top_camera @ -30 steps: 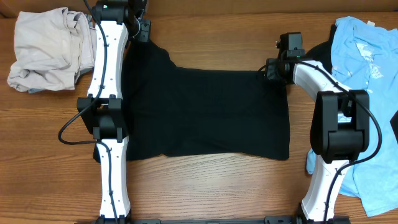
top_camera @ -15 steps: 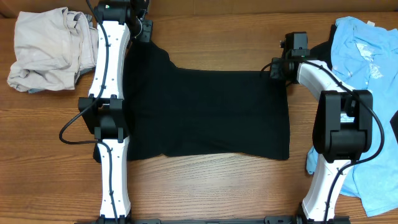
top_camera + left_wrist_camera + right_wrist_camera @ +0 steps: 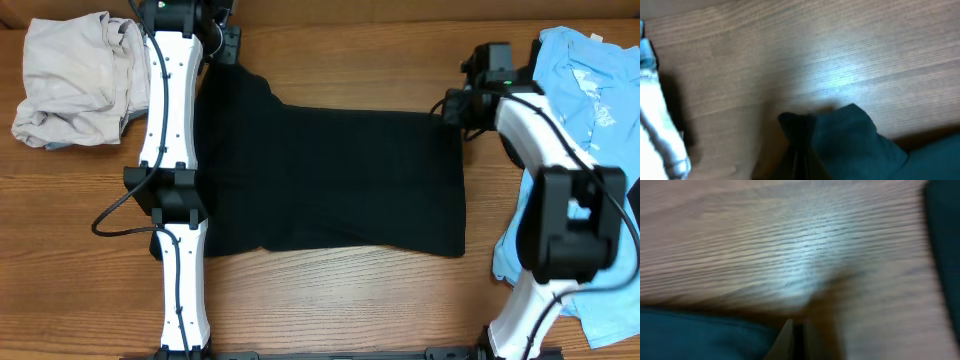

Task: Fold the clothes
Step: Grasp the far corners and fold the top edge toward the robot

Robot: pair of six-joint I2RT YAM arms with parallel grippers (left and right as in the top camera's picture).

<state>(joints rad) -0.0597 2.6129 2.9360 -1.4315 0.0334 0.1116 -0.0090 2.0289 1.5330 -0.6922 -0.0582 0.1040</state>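
Black cotton shirt (image 3: 330,180) is lying mid-bench with its far-left corner lifted. Only the left wrist view is showing the left gripper (image 3: 800,127) clamping its sleeve near the far edge; the right gripper (image 3: 448,106) is sitting at the shirt's far-right corner, blur hiding its grip

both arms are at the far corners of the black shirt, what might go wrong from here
1. The left gripper pinches only a thin bunch of the black shirt; it may slip out when lifted higher.
2. The right wrist view is blurred, so the hold of the right gripper is unsure; one-sided lifting would skew the fold.
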